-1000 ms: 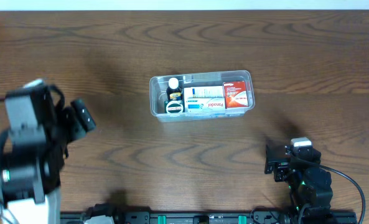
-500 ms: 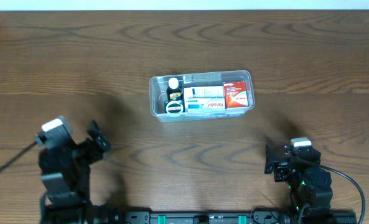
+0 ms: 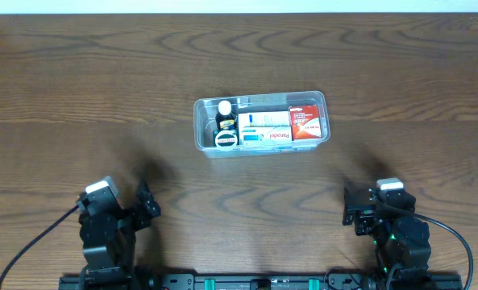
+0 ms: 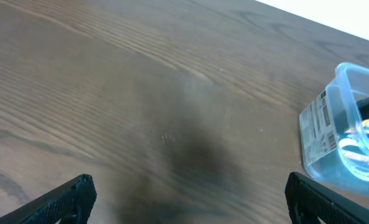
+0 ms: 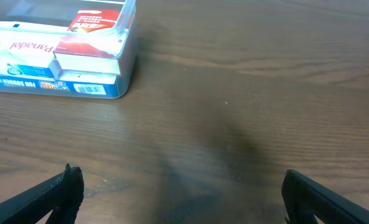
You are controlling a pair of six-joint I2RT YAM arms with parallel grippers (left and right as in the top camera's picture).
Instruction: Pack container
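Note:
The clear plastic container [image 3: 325, 98] sits at the table's middle. It holds a small dark bottle with a white cap [image 3: 224, 108], a round tin [image 3: 225, 139], a blue-and-white Panadol box [image 3: 264, 129] and a red-and-white box [image 3: 305, 122]. Its left end shows in the left wrist view [image 4: 333, 127], its right end in the right wrist view [image 5: 127, 53]. My left gripper [image 3: 146, 208] is open and empty near the front left edge, its fingertips wide apart in its wrist view [image 4: 190, 196]. My right gripper [image 3: 350, 207] is open and empty at the front right, as its wrist view [image 5: 181, 193] shows.
The dark wooden table [image 3: 77, 80] lies all around the container. A black rail [image 3: 255, 282] runs along the front edge between the two arm bases.
My left arm has drawn back from a raised pose at the left and lowered to the front edge. The right arm and the container have not moved.

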